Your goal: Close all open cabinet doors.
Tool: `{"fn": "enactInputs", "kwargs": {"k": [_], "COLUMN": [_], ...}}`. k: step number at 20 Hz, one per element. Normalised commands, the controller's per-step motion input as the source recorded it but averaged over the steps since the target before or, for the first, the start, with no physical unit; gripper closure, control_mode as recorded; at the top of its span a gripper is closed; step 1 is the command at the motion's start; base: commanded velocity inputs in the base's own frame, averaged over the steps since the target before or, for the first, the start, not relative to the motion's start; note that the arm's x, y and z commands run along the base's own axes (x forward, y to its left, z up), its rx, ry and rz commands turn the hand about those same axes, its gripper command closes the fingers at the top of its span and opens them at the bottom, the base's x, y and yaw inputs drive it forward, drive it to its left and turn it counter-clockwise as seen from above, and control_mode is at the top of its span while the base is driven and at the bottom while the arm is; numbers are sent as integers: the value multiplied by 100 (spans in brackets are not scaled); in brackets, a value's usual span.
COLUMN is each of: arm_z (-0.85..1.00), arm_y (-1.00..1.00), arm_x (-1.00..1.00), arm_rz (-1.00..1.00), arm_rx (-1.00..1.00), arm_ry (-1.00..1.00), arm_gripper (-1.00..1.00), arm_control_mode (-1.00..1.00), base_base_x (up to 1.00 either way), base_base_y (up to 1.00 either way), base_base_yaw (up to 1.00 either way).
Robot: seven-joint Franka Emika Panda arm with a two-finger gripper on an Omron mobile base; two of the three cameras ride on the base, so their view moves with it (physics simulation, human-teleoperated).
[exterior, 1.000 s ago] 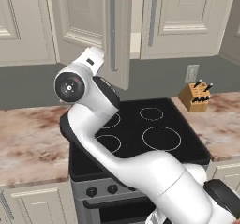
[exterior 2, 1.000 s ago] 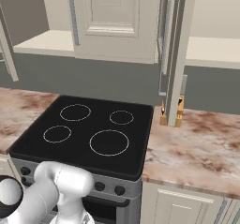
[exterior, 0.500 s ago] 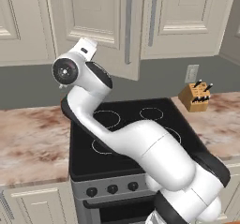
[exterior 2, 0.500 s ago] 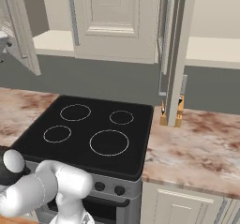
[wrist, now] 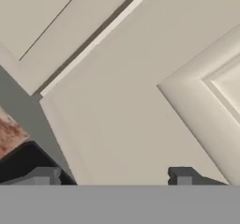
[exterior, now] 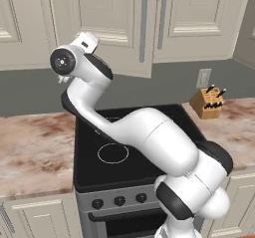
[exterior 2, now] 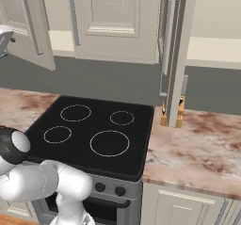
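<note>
Tool (wrist: 112,176): two dark tips stand apart with nothing between them, right up against the face of the tall cream-beige panelled cabinet door (exterior: 107,23). That door hangs ajar above the black glass stove top (exterior: 124,147), long axis vertical, grey bar handle (exterior: 144,25) on its free edge. Judged: push flat into the panel, toward the wall. Second open door (exterior 2: 176,45) stands edge-on right of the stove, above the marbled brown bench (exterior 2: 202,144).
</note>
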Motion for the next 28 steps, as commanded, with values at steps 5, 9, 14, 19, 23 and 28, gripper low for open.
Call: {"fn": "enactInputs", "kwargs": {"k": [5,9,14,19,23,28], "arm_z": [0,0,0,0,0,0], "arm_y": [-23,-48,-49,-62,-61,-67], "arm_x": [61,23,40,19,1,0], "arm_rz": [0,0,0,1,0,0], "arm_rx": [0,0,0,0,0,0], "arm_ry": [6,2,5,3,2,1], "arm_gripper": [-100,-100,-100,-100,-100,-100], "arm_control_mode": [-100,-100,-100,-100,-100,-100], "base_base_x": [0,0,0,0,0,0], "base_base_y": [0,0,0,0,0,0], "base_base_yaw": [0,0,0,0,0,0]}}
